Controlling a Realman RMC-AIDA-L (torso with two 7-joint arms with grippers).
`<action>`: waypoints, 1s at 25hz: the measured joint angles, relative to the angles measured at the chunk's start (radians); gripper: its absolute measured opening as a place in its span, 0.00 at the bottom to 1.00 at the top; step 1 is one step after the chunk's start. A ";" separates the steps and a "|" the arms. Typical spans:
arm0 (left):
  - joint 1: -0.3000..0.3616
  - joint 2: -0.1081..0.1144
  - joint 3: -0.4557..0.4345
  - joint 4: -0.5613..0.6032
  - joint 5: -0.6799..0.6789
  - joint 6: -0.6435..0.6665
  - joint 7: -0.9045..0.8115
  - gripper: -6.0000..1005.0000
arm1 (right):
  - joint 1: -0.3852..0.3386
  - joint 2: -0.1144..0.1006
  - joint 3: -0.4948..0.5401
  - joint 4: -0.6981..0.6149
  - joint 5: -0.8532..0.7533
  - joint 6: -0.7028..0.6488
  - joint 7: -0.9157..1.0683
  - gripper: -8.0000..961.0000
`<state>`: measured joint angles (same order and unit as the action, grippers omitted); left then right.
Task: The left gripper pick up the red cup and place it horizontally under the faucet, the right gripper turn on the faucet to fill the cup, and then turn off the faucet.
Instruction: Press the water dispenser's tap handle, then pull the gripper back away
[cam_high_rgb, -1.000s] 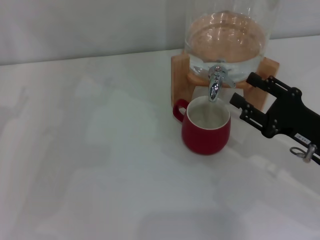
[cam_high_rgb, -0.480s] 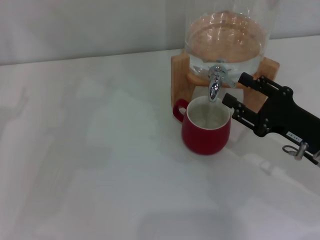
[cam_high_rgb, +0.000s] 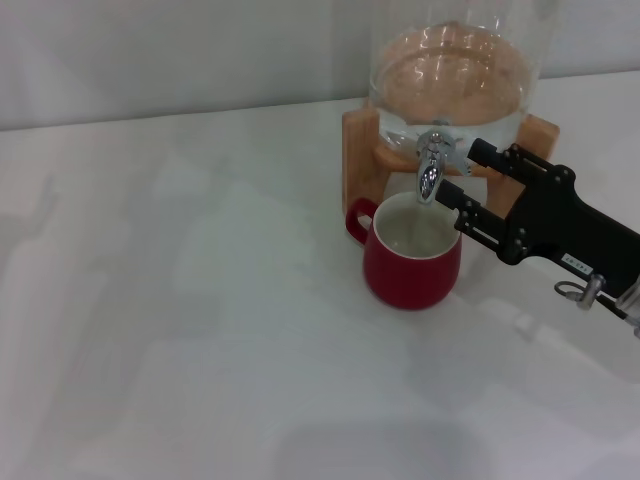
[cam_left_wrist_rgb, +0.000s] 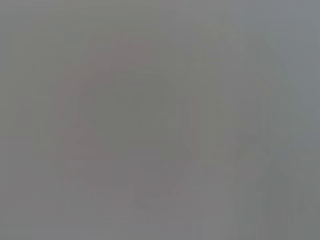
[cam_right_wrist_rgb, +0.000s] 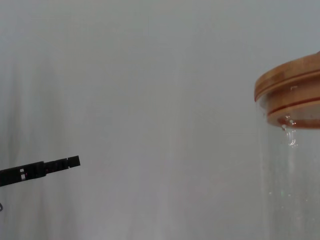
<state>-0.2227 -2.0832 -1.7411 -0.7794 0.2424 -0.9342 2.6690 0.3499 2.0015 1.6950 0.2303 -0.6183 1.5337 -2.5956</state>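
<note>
Item: my right claw (cam_high_rgb: 460, 172), black, two angular ribbed fingers with visible screws. Place: right of centre in the head view, reaching in from the right edge. State: fingers apart, nothing between them; the upper tip sits just beside the lever side of the tap, the lower tip near the cup's rim.

Item: small shiny chrome faucet (cam_high_rgb: 430, 168) with downward spout, fitted to a clear glass jar (cam_high_rgb: 455, 70) on a wooden stand (cam_high_rgb: 357, 150). Place: upper centre-right.

Item: squat glossy dark-red ceramic cup (cam_high_rgb: 412, 255), cream inside, loop handle turned to the picture's left. Place: upright on the white tabletop (cam_high_rgb: 180, 330), directly under the spout. Whether water is running I cannot tell.

Item: left claw. Not in the head view; its wrist view shows nothing readable.

Step in hand, as I judge it: closing on the lever. Advice to self: keep the fingers spread until the lever lies between them, hold the lower finger off the cup's rim, and turn gently so the jar stays on its stand.

Change from one second ago: my claw has edged a little left in the frame, from just right of the cup and tap to slightly nearer the tap. Cup and jar unmoved.
</note>
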 joint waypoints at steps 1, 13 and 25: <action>0.000 0.000 0.000 0.000 0.000 0.000 -0.002 0.87 | 0.001 0.000 0.000 0.000 0.000 -0.003 0.000 0.65; 0.002 0.000 0.000 0.000 0.000 0.000 -0.008 0.87 | 0.004 0.002 0.012 0.000 0.008 -0.029 -0.012 0.65; 0.002 0.000 0.000 -0.004 0.000 0.000 -0.008 0.87 | -0.008 0.000 0.052 0.000 0.011 -0.037 -0.015 0.65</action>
<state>-0.2209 -2.0832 -1.7410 -0.7834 0.2424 -0.9342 2.6614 0.3423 2.0016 1.7466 0.2300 -0.6072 1.4971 -2.6110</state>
